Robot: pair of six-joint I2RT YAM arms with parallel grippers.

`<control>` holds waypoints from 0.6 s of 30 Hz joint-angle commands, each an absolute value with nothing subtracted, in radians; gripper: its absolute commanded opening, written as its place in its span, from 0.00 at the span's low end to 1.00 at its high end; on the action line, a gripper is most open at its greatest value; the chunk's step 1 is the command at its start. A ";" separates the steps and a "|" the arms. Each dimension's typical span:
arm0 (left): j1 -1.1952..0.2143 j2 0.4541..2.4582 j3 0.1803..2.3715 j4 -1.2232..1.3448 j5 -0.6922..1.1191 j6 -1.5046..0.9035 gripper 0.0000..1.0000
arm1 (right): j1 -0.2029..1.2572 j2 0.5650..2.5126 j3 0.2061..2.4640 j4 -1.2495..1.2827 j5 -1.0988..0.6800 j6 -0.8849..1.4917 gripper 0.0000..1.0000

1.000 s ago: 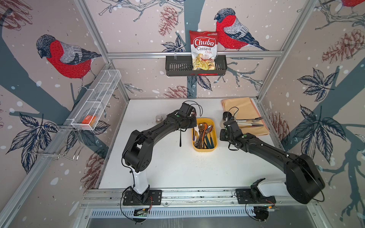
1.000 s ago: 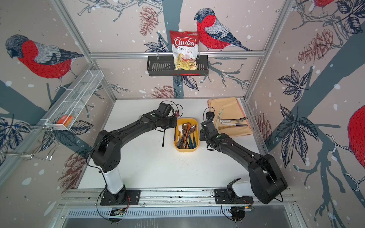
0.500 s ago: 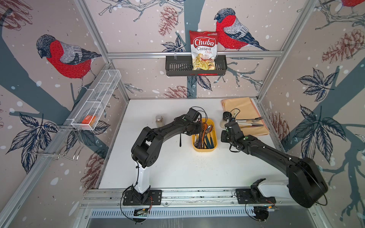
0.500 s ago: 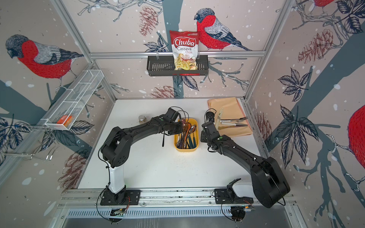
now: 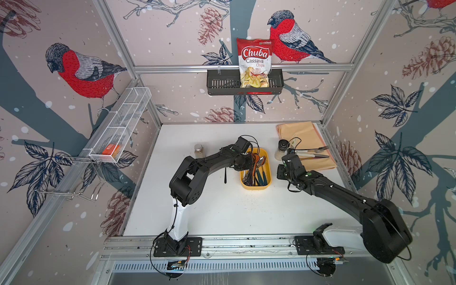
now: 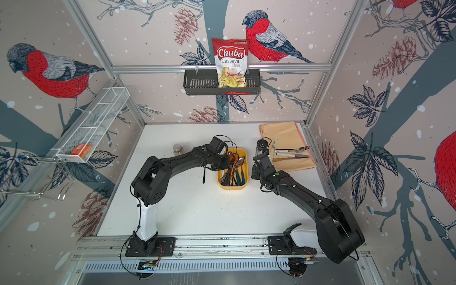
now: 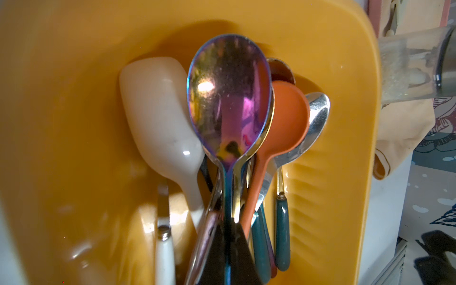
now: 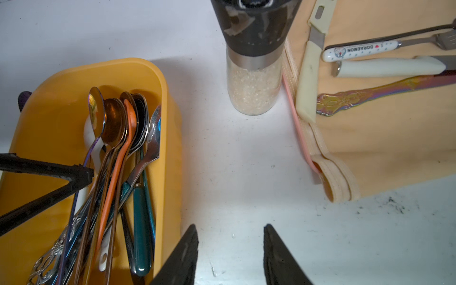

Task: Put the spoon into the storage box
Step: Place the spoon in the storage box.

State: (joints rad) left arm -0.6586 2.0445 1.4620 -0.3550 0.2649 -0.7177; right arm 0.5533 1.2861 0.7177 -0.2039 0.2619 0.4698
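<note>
The left gripper [image 7: 228, 249] is clamped on the handle of an iridescent spoon [image 7: 228, 98], and in the left wrist view the bowl of that spoon sits over the pile of cutlery inside the yellow storage box [image 7: 74, 98]. Whether the spoon already rests on the pile or hangs just above it cannot be told. Beneath it lie a white ceramic spoon [image 7: 160, 113], an orange spoon [image 7: 288, 118] and a steel spoon [image 7: 318, 116] – all with bowls toward the far end of the box.

Change against one second ago: the left arm has lowered its gripper from above the box's far left corner into the box. In both top views the wrist now covers the box's far left corner [image 5: 267, 170] [image 6: 243, 182]. A small glass jar [image 5: 199, 150], partly hidden behind the arm earlier, now shows more fully near the back left of the white table [image 5: 222, 217].

The right gripper [image 8: 230, 254] hovers with jaws parted over bare table – nothing between them – just beside the box's right wall, its place barely altered. Ahead of it stands a salt grinder [image 8: 254, 74]. On the beige cloth [image 8: 382, 148] lie a white-handled knife [image 8: 308, 79], a fork with a printed handle [image 8: 360, 50] and an iridescent utensil handle [image 8: 382, 91].
</note>
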 commanded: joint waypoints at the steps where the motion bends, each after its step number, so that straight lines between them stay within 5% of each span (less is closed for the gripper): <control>1: -0.659 2.042 1.463 -0.346 0.278 -0.715 0.05 | 0.552 1.279 0.715 -0.214 0.270 0.478 0.45; 9: -0.662 1.999 1.468 -0.337 0.260 -0.674 0.30 | 0.554 1.297 0.730 -0.209 0.268 0.475 0.45; 18: -0.647 1.905 1.567 -0.502 0.007 -0.485 0.38 | 0.554 1.331 0.770 -0.210 0.269 0.456 0.45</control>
State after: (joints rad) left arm -0.6590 1.9282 1.5444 -0.4149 0.1452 -0.5892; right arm 0.5537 1.3231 0.7551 -0.2035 0.2619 0.4694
